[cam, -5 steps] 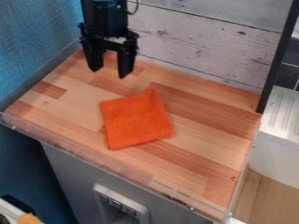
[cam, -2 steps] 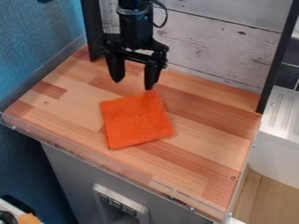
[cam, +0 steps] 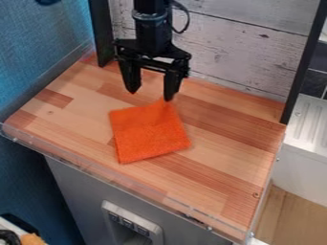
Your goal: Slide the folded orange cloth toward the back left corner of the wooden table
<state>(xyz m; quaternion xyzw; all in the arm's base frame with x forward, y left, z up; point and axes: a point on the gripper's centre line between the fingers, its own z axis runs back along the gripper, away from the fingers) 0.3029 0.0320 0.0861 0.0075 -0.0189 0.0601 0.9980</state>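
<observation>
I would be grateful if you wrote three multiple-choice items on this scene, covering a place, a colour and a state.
1. Where does the gripper hang?
A) By the worktop's near edge
B) By the cloth's far corner
C) Over the cloth's near edge

2. What colour is the cloth?
A) Orange
B) Green
C) White

3. How are the gripper's fingers?
A) Closed together
B) Crossed
C) Spread apart

1 B: its fingertips show beside that corner.
2 A: the whole cloth looks orange.
3 C: a wide gap shows between them.
</observation>
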